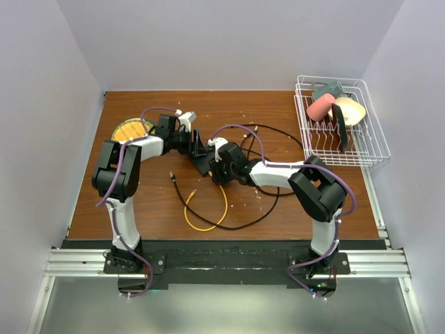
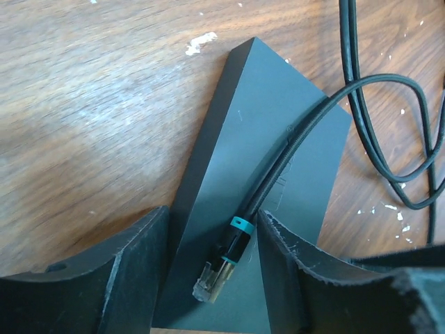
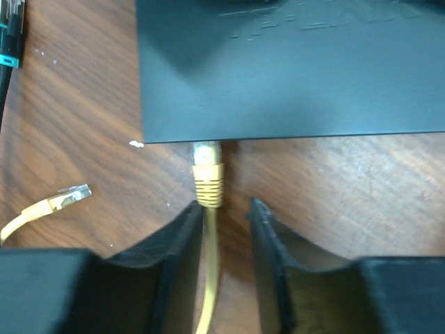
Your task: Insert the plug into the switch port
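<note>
Both arms meet mid-surface point(image 1: 229, 104) at the flat dark box point(image 3: 292, 69). The yellow plug point(image 3: 207, 174) sits at the switch port point(image 3: 207, 142) on the box's near long edge. The right gripper point(image 3: 224, 205) has narrowly parted jaws on either side of the yellow cable point(image 3: 208, 264), clear of the plug. The left gripper point(image 2: 214, 216) has its jaws well apart, flanking one end of the box; I cannot tell whether they press on it.

A black plug with a teal ring point(image 2: 233, 240) lies loose on the box lid between those jaws, and its black cable point(image 2: 299, 132) crosses the lid and drops off the far edge. The yellow cable's free plug point(image 3: 66, 196) rests on the wood beside the right jaws.

A wire rack point(image 1: 348, 156) stands at the far right corner and holds a pink cup point(image 1: 320, 108) and a yellow bowl point(image 1: 351, 110). A round yellow disc point(image 1: 128, 130) lies behind the left arm. Pale walls close three sides. The far strip behind the box is bare wood, while cable loops cover the near middle.

One box, two arms, four plugs seen
</note>
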Controlling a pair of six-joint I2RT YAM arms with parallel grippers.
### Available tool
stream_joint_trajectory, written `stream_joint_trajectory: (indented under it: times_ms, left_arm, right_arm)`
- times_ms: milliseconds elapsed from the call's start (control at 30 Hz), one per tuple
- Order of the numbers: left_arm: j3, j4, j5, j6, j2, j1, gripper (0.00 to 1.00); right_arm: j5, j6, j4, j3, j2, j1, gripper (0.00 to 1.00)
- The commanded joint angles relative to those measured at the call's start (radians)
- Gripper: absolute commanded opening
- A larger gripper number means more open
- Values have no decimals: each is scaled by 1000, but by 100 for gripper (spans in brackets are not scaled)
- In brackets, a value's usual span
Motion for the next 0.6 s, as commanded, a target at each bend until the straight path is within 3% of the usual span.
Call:
stream_joint_trajectory:
  times_ms: [0,200,567]
  left_arm:
    - [-46,-371,46,-88,59,-17,61]
    - [20,-399,-57,-107,41,12,69]
    - [74,-445,-154,-100,28,38,69]
  right_arm:
    - [119,-23,272,17,-42,-43,48]
    - [111,-44,233,0,-74,-43,71]
    - [29,-113,129,-12,-88,-48,71]
